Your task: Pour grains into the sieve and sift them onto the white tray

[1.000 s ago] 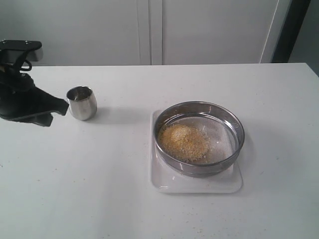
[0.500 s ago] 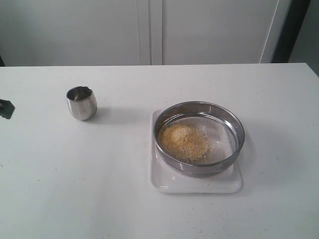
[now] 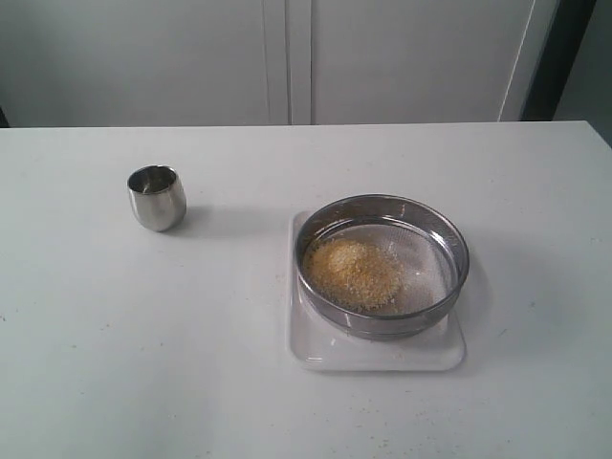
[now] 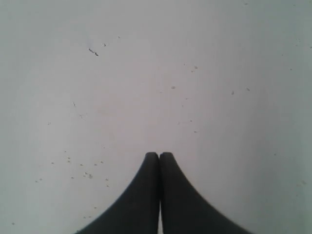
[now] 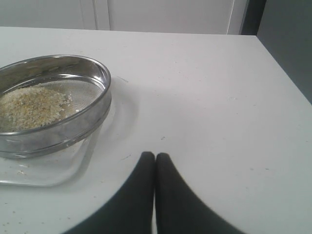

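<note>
Sifting was due: grains [image 3: 352,273] lay heaped left of centre in the sieve [image 3: 382,327], which sat on the tray [image 3: 382,356]. Left gripper [image 4: 159,155] and right gripper [image 5: 155,156] were pinched closed, empty. The right one should probably open, take the rim and shake gently. The left arm, beside the cup [image 3: 157,197] 1 second earlier, had left the exterior view.

The place looks like a plain laboratory or test room. A wide white table [image 3: 105,363] stands before flat white wall panels [image 3: 402,57] with narrow seams, and a dark vertical strip [image 3: 564,57] runs at the right edge.
</note>
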